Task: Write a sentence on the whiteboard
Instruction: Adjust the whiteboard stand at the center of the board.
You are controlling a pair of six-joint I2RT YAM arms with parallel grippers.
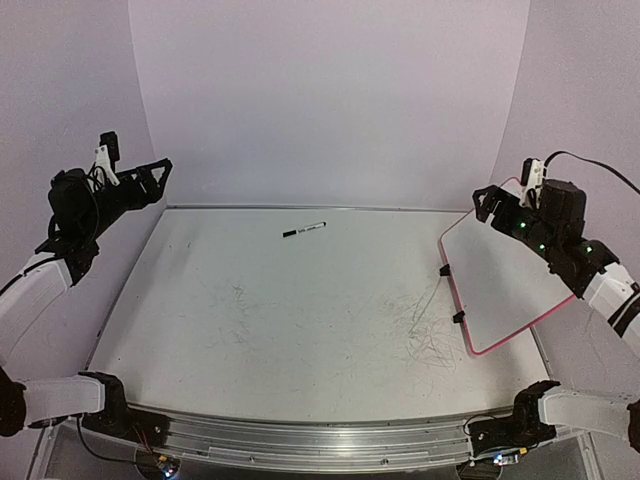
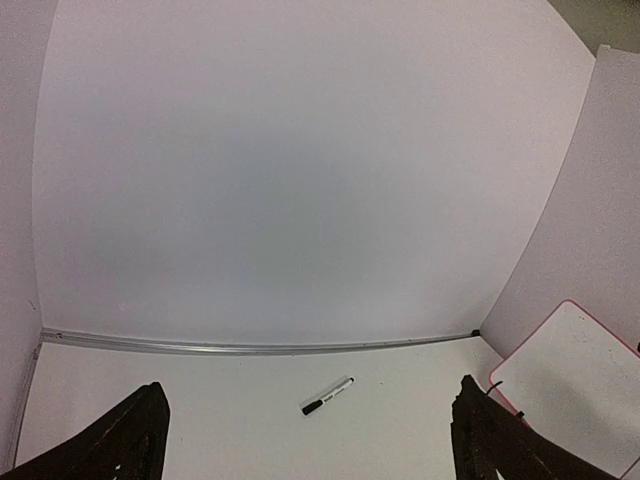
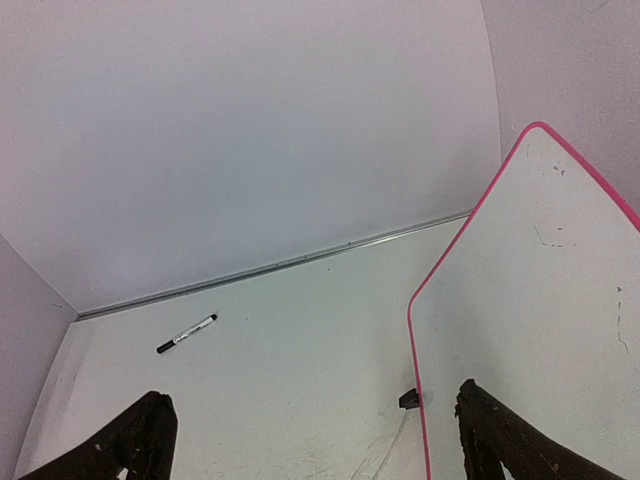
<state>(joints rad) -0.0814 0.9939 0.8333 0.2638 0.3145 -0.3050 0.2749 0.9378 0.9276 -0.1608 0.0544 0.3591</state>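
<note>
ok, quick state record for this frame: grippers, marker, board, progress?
left gripper: open, empty, raised near the far left corner of the table
right gripper: open, empty, raised at the whiteboard's far end
marker: lying on the table near its far edge, apart from both grippers
whiteboard: right side of the table, turned at an angle, pink rim, black clips on its left edge
sentence: none on the board, only faint specks
progress: not started, marker not yet picked up

A marker (image 1: 304, 230) near the table's (image 1: 250, 330) far edge and the whiteboard (image 1: 490, 280) along its right edge leave the middle of the table clear
</note>
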